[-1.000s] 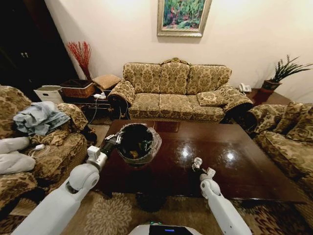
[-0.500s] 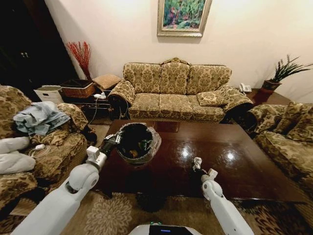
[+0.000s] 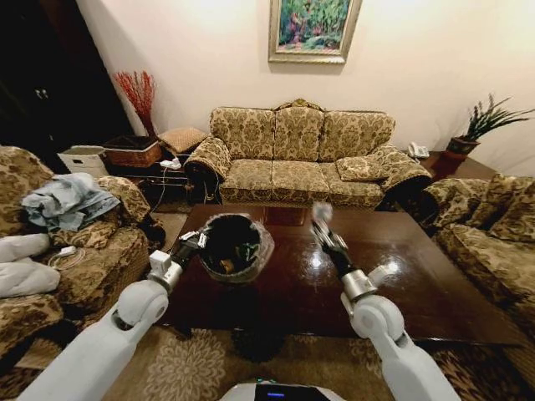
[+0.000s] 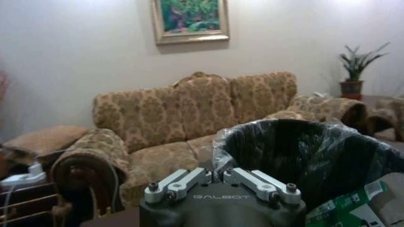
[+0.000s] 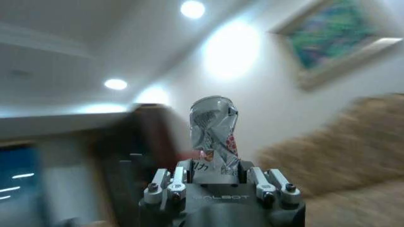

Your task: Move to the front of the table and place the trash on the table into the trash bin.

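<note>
Now my right claw [image 5: 216, 182] clenched the crumpled silver-white can [image 5: 213, 132] low; light, dented; left claw [image 4: 218, 182] gripped the trash bin [image 4: 303, 151] rim.

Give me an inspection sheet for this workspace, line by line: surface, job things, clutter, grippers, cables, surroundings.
Surface: dark glossy table, its top bare, lamp glare on it.
Job's things: black lined trash bin held up over the table's left part, trash already inside, a green pack among it; crumpled silver-white can in the right gripper.
Clutter: nothing seen on the table.
Grippers: left gripper shut on the bin's rim; right gripper raised over the table, shut on the can.
Cables: white cord by the side shelf.
Surroundings: sofa, armchairs, framed painting, potted plant.
</note>
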Controlling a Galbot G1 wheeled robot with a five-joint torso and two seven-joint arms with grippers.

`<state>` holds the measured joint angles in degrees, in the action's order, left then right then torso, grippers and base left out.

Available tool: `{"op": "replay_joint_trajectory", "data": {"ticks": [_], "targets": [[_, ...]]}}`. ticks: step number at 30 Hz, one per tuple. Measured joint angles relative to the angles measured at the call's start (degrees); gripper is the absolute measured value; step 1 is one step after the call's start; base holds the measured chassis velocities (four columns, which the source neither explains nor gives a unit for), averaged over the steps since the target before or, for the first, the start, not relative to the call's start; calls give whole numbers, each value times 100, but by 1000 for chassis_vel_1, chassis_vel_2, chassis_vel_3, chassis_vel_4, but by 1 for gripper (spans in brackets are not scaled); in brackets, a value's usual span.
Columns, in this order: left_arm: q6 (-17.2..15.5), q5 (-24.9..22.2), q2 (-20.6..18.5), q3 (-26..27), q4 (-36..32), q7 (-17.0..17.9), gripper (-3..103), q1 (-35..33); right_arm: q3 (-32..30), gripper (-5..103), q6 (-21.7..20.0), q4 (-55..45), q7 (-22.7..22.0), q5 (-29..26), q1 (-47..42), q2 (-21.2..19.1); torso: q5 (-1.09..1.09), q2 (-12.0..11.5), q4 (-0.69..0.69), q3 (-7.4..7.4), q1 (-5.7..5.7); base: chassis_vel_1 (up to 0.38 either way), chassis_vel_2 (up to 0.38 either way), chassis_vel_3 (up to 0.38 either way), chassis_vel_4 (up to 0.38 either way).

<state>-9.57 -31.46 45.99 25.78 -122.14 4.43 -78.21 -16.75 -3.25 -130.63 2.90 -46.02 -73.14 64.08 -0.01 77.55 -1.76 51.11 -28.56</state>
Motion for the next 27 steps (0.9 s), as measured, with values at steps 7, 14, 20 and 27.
{"op": "replay_joint_trajectory", "data": {"ticks": [7, 14, 20, 27], "targets": [[-10, 43, -76, -116, -318, -245, 4, -127, 709, 43, 477, 231, 1007, 705, 203, -145, 2, 0, -1, 0, 0, 0, 0, 0, 0], [-119, 40, -101, -104, -556, -283, 4, -225, 978, 41, 604, 738, 1270, 1147, 263, -163, 2, -2, 0, 1, -1, 0, 0, 0, 0], [-115, 52, -124, -79, -623, -305, 4, -315, 988, 62, 550, 739, 1322, 1270, 222, -172, 1, -1, 0, 1, -1, 0, 0, 0, 0], [-103, 64, -61, -43, -616, -345, 4, -366, 900, 89, 561, 540, 1320, 1265, 136, -169, 1, -1, 0, 1, -1, 0, 0, 0, 0]]}}
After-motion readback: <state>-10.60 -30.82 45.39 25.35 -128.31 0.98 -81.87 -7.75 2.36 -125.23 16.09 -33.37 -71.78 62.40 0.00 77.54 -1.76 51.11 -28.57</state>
